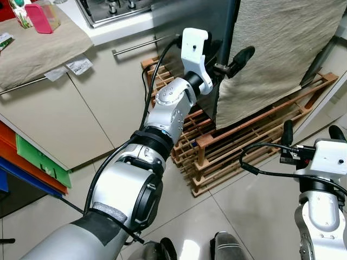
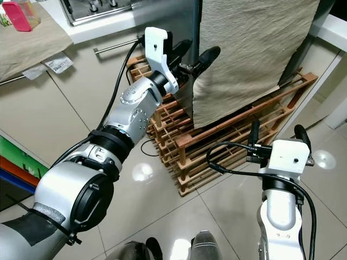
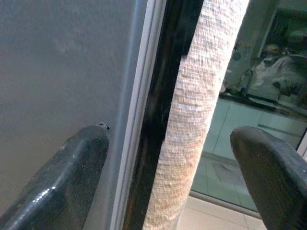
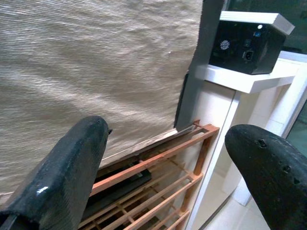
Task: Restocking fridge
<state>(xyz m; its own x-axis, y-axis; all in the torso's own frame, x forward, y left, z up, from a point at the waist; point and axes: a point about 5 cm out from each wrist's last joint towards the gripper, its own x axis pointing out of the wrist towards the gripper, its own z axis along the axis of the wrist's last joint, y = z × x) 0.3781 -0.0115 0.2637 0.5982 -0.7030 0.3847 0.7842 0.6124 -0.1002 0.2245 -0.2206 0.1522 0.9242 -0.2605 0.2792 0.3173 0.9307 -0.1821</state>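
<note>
The left claw (image 1: 230, 64) is raised to the fridge door's edge (image 3: 158, 96), fingers spread, one finger (image 3: 62, 187) against the grey door face (image 3: 62, 72) and the other out past the cloth (image 3: 192, 120) that hangs over the door. The dark edge strip and the fold of cloth sit between the two fingers; nothing is pinched yet. The right claw (image 2: 279, 134) hangs lower, near the wooden rack (image 1: 255, 135) on the floor, its fingers also spread and empty, pointing towards the cloth and rack.

The fridge stands just past the cabinet front, its door draped with the beige cloth (image 2: 255, 49), and the rack stands upright under it. A pink-lidded food container and packets stand on the counter, and the step in hand looks to be opening the door.

The door will be stiff and fairly heavy, probably held by a seal that gives all at once. The metal face is smooth and offers no purchase, so the hold has to be on the edge itself. The cloth is soft and loose; pinched with the edge it may slide or bunch, weakening the grip. Whether a proper handle lies under the cloth is hard to tell in the dim wrist view.
</note>
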